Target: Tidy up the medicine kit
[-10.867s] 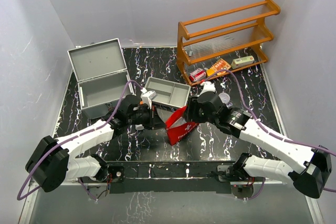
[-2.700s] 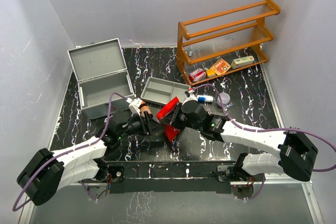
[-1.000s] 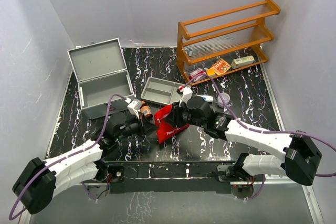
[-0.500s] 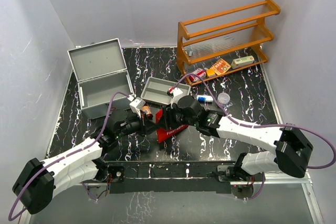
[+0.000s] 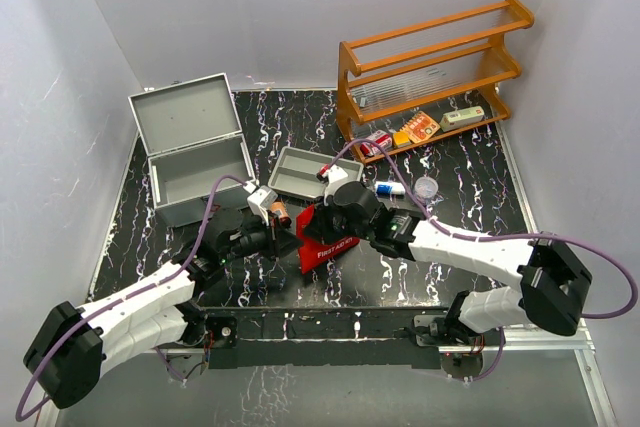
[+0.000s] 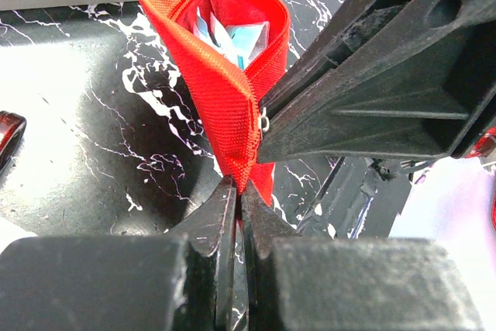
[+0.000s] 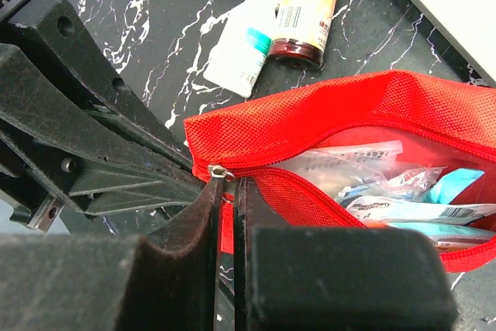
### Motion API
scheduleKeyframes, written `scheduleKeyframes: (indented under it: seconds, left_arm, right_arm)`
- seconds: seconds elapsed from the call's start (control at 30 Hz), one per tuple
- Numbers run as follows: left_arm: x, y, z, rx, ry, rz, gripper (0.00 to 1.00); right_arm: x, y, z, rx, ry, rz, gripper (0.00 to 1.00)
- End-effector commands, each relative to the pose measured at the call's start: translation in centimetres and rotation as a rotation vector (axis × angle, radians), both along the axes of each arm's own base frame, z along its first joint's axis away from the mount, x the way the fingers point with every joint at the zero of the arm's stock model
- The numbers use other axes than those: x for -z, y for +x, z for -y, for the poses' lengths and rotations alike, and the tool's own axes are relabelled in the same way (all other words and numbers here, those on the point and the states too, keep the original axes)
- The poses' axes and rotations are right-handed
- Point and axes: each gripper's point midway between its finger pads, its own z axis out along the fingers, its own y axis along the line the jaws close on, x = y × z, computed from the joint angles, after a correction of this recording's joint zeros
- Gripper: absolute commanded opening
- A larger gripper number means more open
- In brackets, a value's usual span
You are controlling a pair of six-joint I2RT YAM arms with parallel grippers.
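The red first-aid pouch lies mid-table with its zip open, and plastic-wrapped packets show inside it. My left gripper is shut on the pouch's lower corner. My right gripper is shut on the red tab of the zipper pull, with the slider at the pouch's left end, close to the left gripper. A brown medicine bottle and a white box lie just beyond the pouch. The bottle also shows in the top view.
A grey tray sits behind the pouch. An open metal case stands at the back left. A wooden shelf at the back right holds a red box, an orange packet and a green box. A tube and a round lid lie right of the pouch.
My right gripper has moved left along the pouch's top edge toward the left gripper, and has closed on the zipper pull. The pouch now lies lower and open. The left gripper keeps its hold.
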Motion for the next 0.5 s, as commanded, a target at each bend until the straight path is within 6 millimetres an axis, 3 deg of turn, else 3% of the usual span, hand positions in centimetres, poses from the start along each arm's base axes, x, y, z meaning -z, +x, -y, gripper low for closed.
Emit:
scheduleKeyframes:
  seconds: [0.0, 0.07, 0.3, 0.47]
  left_arm:
    - [-2.7, 0.6, 0.4, 0.003, -0.038, 0.069, 0.00]
    - [-2.9, 0.5, 0.4, 0.007, -0.041, 0.065, 0.00]
    - [-4.5, 0.0, 0.9, 0.028, -0.096, 0.069, 0.32]
    - [-5.9, 0.7, 0.3, -0.037, -0.133, 0.099, 0.36]
  right_arm:
    - [-2.9, 0.5, 0.2, 0.009, 0.045, 0.080, 0.00]
    - [-3.1, 0.2, 0.2, -0.012, 0.049, 0.087, 0.00]
    - [-3.3, -0.4, -0.1, -0.056, 0.068, 0.092, 0.00]
    - [-3.3, -0.6, -0.1, -0.069, 0.066, 0.094, 0.00]
